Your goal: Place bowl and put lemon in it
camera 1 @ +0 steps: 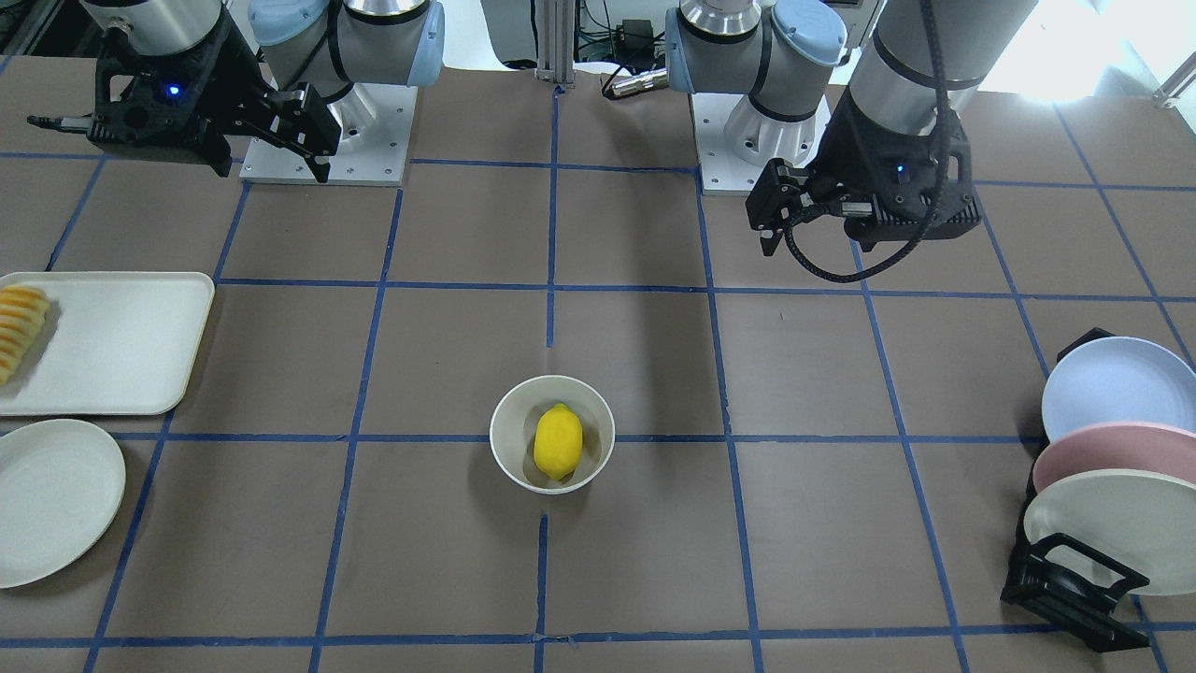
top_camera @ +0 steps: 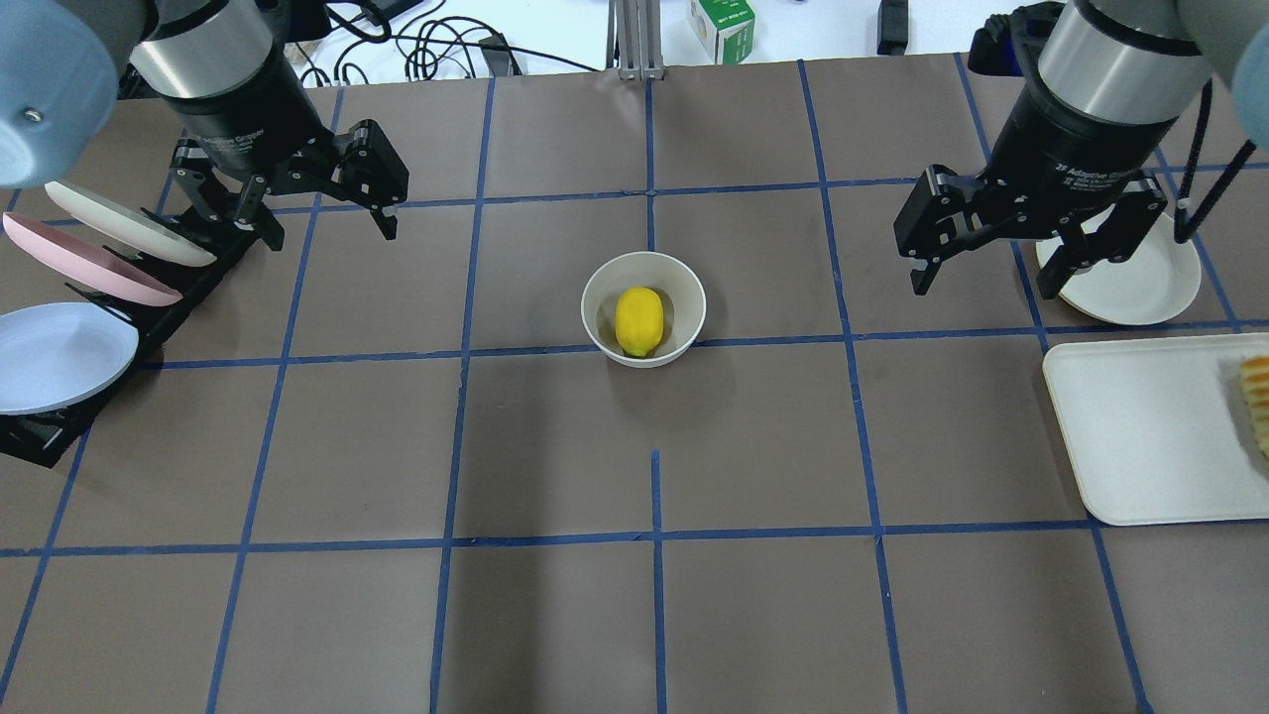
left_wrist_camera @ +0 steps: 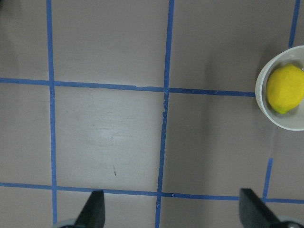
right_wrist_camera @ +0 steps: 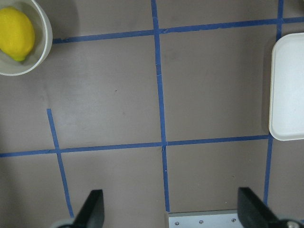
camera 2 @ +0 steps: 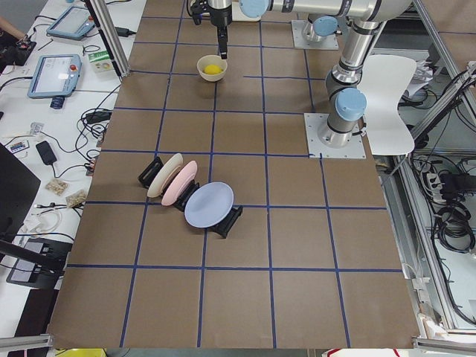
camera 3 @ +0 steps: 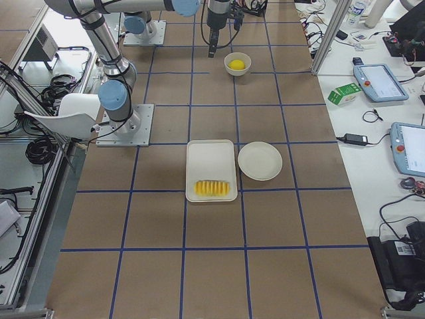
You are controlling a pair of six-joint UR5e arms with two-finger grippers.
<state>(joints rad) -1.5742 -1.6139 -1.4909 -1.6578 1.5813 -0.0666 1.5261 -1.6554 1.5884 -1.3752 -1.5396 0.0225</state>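
The off-white bowl [top_camera: 686, 296] stands upright mid-table with the yellow lemon [top_camera: 638, 320] lying inside it; both also show in the front view, the bowl [camera 1: 509, 437] and the lemon [camera 1: 558, 442]. My left gripper [top_camera: 297, 228] is open and empty, raised well to the bowl's left. My right gripper [top_camera: 986, 288] is open and empty, raised well to the bowl's right. The left wrist view shows the bowl [left_wrist_camera: 285, 122] and lemon [left_wrist_camera: 284, 89] at its right edge. The right wrist view shows the bowl's rim [right_wrist_camera: 46, 40] and the lemon [right_wrist_camera: 15, 33] at top left.
A black rack [top_camera: 188, 297] with three plates stands under and beside my left arm. A white tray [top_camera: 1140, 436] with a ridged golden-yellow bread roll [top_camera: 1257, 397] and a flat off-white plate [top_camera: 1140, 288] lie on my right side, the plate partly under my right gripper.
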